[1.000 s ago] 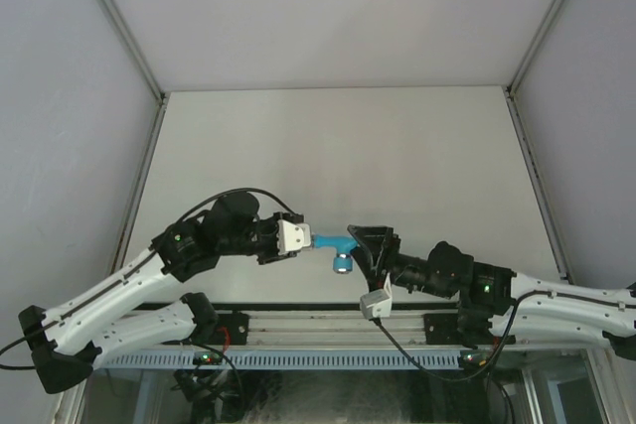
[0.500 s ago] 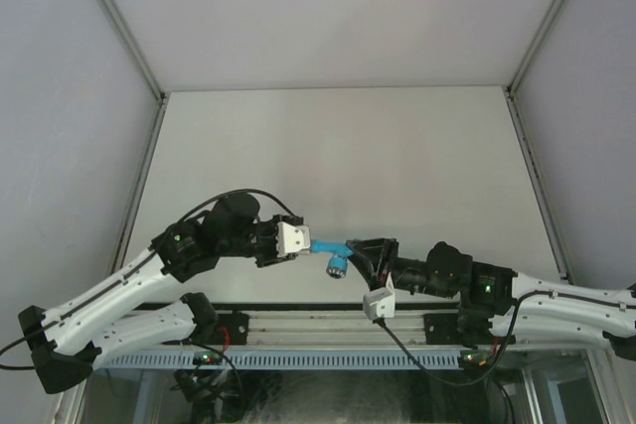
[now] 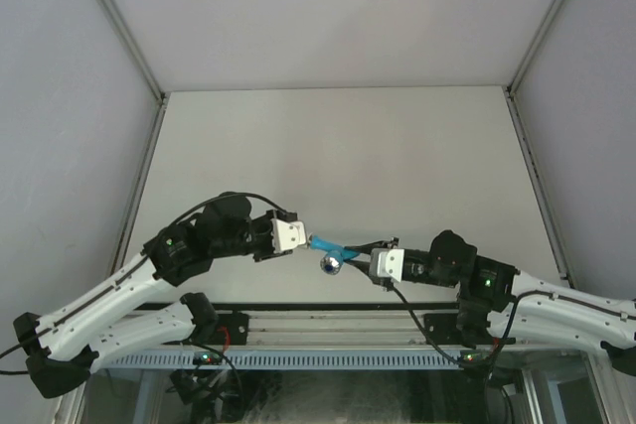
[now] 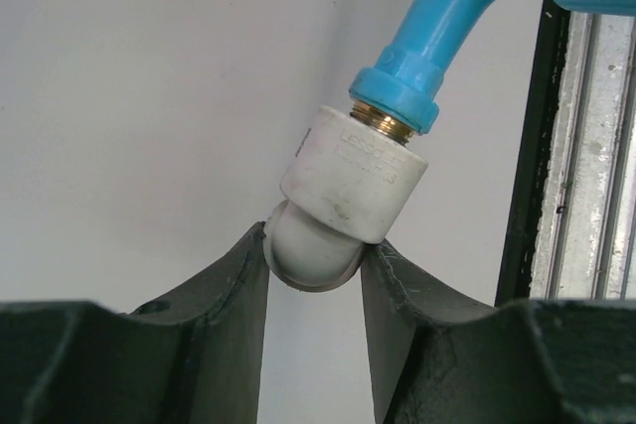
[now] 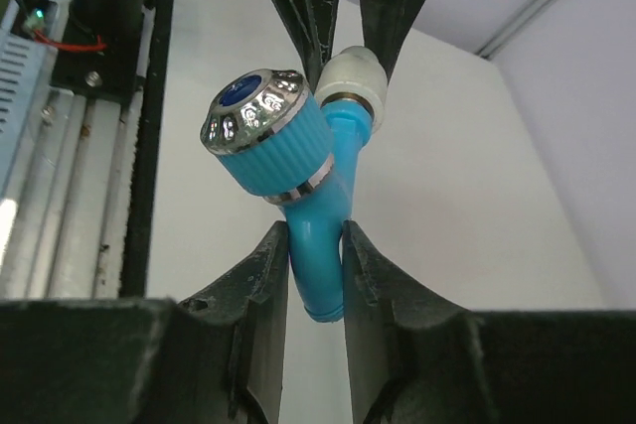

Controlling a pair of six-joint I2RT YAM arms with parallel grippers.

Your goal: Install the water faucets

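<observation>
A bright blue water faucet (image 3: 323,244) hangs in the air between both arms, near the table's front edge. Its brass thread (image 4: 383,118) sits in a white-grey pipe fitting (image 4: 348,186). My left gripper (image 4: 313,245) is shut on the rounded end of that fitting. My right gripper (image 5: 315,245) is shut on the faucet's spout (image 5: 318,270), with the ribbed blue handle and its silvery cap (image 5: 260,126) just above the fingers. In the top view the left gripper (image 3: 301,238) and right gripper (image 3: 350,250) face each other across the faucet.
An aluminium rail (image 4: 586,146) with the arm bases runs along the near table edge, close under the faucet. A circuit board with a green light (image 5: 38,15) sits by the rail. Metal frame posts (image 3: 149,136) border the white table (image 3: 338,146).
My right gripper has closed onto the faucet's spout and its wrist has rolled over. The faucet has turned with it, its handle swinging up toward the top camera. The left gripper kept its hold.
</observation>
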